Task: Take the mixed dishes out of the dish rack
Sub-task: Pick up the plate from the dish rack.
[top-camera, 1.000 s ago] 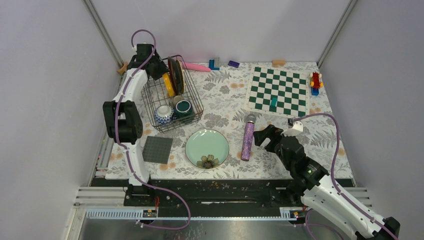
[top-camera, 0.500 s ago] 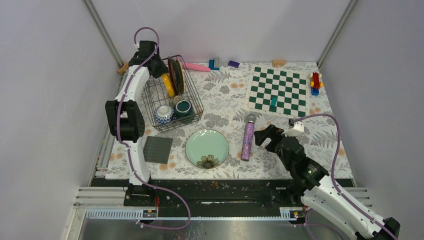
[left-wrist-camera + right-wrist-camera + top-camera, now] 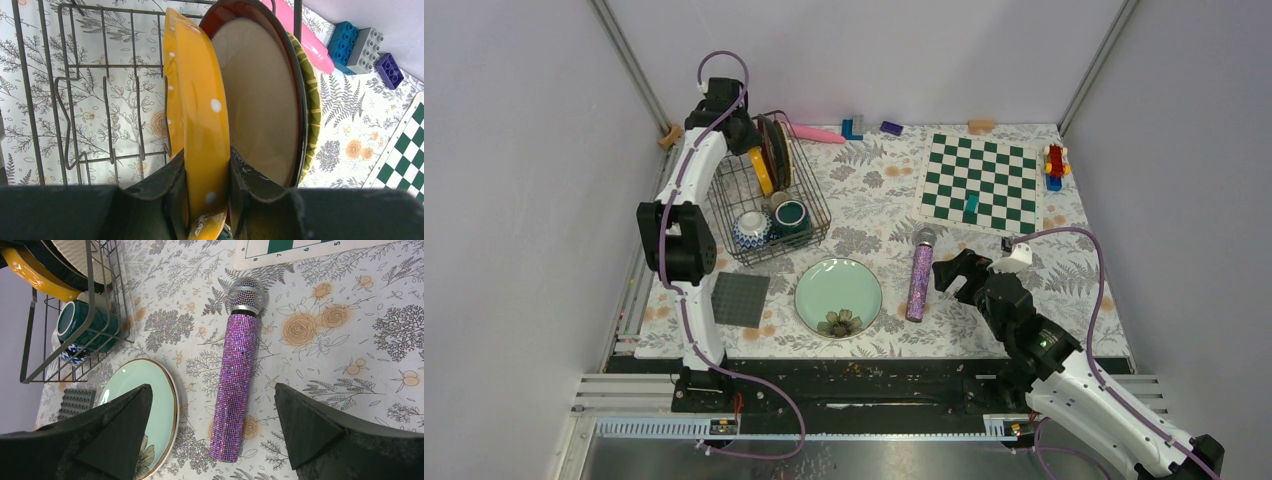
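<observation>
I see a floral-cloth tabletop (image 3: 874,190) and plain grey walls (image 3: 874,50). My left end effector (image 3: 207,165) pinches the yellow dotted plate (image 3: 195,100), which stands on edge in the dish rack (image 3: 100,65). The right end effector (image 3: 211,390) gapes wide and empty near the glitter microphone (image 3: 237,375).

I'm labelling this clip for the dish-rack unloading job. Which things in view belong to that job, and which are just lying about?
Job: dish rack, yellow dotted plate held in the left gripper, red-rimmed cream plate, teal mug, blue-white bowl, green floral plate.
Lying about: glitter microphone, chessboard, grey square mat, toy bricks, pink stick.
</observation>
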You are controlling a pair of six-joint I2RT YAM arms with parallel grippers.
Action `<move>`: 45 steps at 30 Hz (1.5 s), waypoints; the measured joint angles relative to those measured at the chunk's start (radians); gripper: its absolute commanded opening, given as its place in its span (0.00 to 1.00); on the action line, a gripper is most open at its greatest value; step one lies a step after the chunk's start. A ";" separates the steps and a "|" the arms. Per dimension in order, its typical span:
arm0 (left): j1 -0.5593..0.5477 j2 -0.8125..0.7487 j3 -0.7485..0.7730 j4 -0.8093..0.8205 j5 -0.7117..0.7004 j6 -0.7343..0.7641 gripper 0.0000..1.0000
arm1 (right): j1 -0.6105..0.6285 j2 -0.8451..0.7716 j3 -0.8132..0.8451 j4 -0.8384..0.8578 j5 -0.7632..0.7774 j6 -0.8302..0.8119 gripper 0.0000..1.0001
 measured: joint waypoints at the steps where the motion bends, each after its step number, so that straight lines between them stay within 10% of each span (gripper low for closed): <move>1: -0.002 -0.001 0.000 -0.001 -0.003 0.000 0.00 | 0.000 0.000 0.000 0.000 0.000 0.000 1.00; 33: -0.005 -0.322 -0.133 0.113 -0.044 -0.021 0.00 | 0.000 -0.011 -0.004 0.000 0.018 -0.011 0.98; 45: -0.124 -0.568 -0.437 0.281 -0.080 0.271 0.00 | 0.000 -0.019 -0.004 0.000 -0.005 -0.022 0.99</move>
